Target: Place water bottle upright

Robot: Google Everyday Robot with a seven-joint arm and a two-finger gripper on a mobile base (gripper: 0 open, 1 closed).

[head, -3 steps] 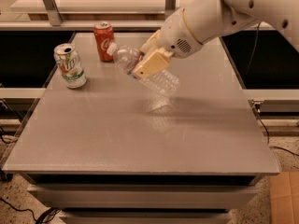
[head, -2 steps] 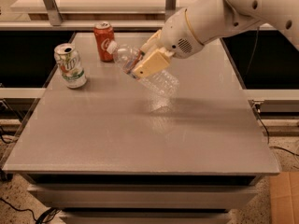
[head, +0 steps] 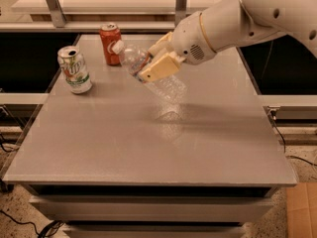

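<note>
The water bottle (head: 166,86) is clear ribbed plastic with a white cap at its upper left end and a red-orange label band under the fingers. My gripper (head: 151,63) is shut on the bottle's middle and holds it tilted above the grey table (head: 148,143), cap toward the upper left, base down toward the right. The base hangs a little above the tabletop; a faint reflection lies beneath it. The white arm comes in from the upper right.
A red cola can (head: 110,42) stands at the table's back, just left of the bottle's cap. A green-and-white soda can (head: 75,69) stands at the back left. A shelf with metal posts runs behind the table. A cardboard box (head: 302,209) sits on the floor at the lower right.
The gripper and the held bottle have shifted slightly; the bottle stays tilted above the table, and the cans have not moved.
</note>
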